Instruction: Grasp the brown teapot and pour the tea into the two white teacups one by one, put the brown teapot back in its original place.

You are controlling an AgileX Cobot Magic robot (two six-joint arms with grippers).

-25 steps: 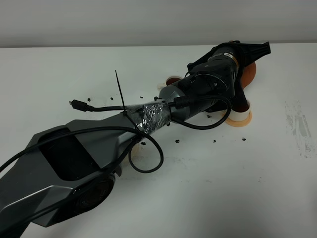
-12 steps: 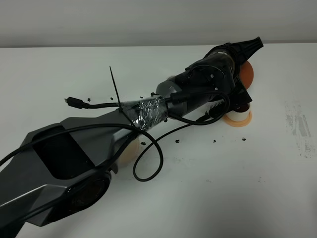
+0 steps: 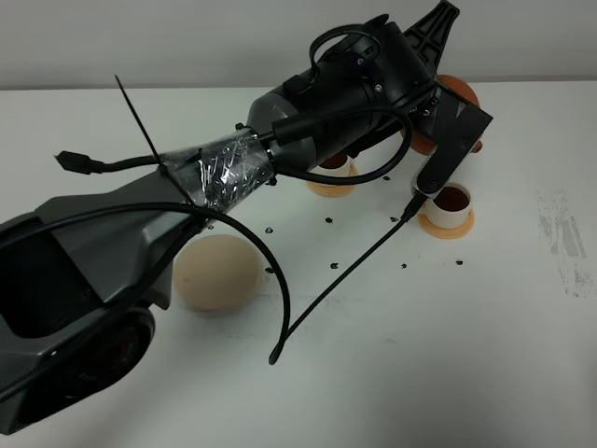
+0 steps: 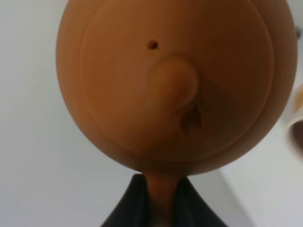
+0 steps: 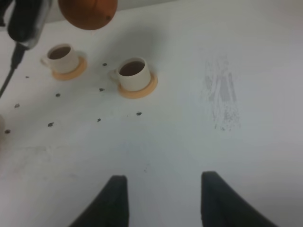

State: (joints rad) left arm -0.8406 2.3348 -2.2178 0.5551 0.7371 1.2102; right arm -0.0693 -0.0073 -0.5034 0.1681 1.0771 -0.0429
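Left arm (image 3: pixel 140 252) showing dark grey angular shell, crinkled silver tape band (image 3: pixel 219 173), black cables (image 3: pixel 308 280) trailing, 1 zip-tie tail (image 3: pixel 135 110).

Right tool (image 5: pixel 161 201) open over bare desk (image 5: pixel 199 132); two white teacups (image 5: pixel 134 74) on orange coasters (image 5: pixel 142 90), tea (image 5: pixel 132 68) inside; brown teapot (image 5: pixel 88 12) above, dark specks (image 5: pixel 99 120) scattered.

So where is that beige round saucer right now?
In the exterior high view the beige saucer lies bare on the white table, left of centre, partly under the left arm, well away from the two white teacups on the right.
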